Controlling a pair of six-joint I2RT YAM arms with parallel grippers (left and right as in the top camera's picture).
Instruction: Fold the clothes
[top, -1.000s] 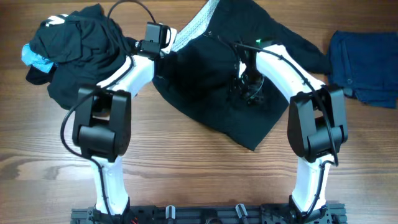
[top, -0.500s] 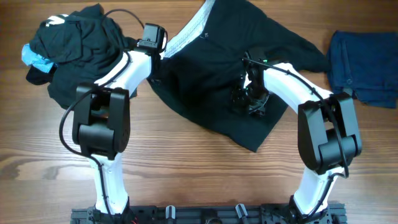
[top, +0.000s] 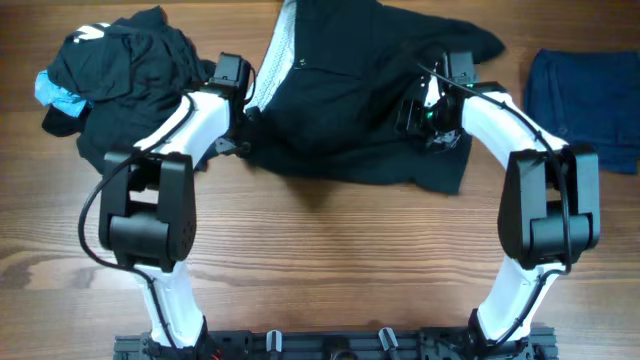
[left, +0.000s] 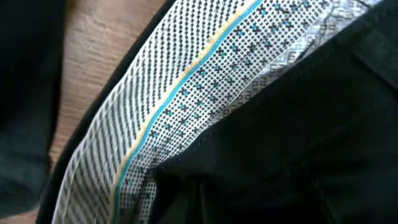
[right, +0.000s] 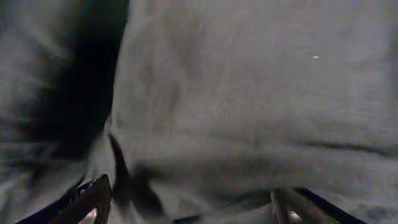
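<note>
**Overhead: black shorts spread at the far side, one tool clamped on them, one wide**

From where I stand, the wooden bench (top: 320, 250) carries three lots of clothing. The biggest is the black shorts (top: 350, 110), lying rumpled at twelve o'clock and reaching from the far edge towards the middle. At ten o'clock there is a pile of dark clothes (top: 130, 80), heaped and unfolded. A navy garment (top: 585, 100) lies fairly flat at two o'clock, well apart from the shorts.

The left arm (top: 190, 120) and the right arm (top: 500, 110) both reach out from six o'clock to the shorts, one on each side. The left tool (top: 245, 112) is at the shorts' nine o'clock edge, closed tight on the cloth just beside the waistband (top: 275, 55). Its wrist camera shows that band very close. It is whitish, dotted, and has a yellow and blue stripe.

The right tool (top: 428, 125) sits over the shorts' three o'clock side. Its fingertips (right: 93, 196) are spread wide with dark cloth below them, and they grip nothing that I can see.

A light-blue piece (top: 50, 90) pokes out at nine o'clock of the pile. A small white logo (top: 88, 33) shows on top of the pile.
</note>
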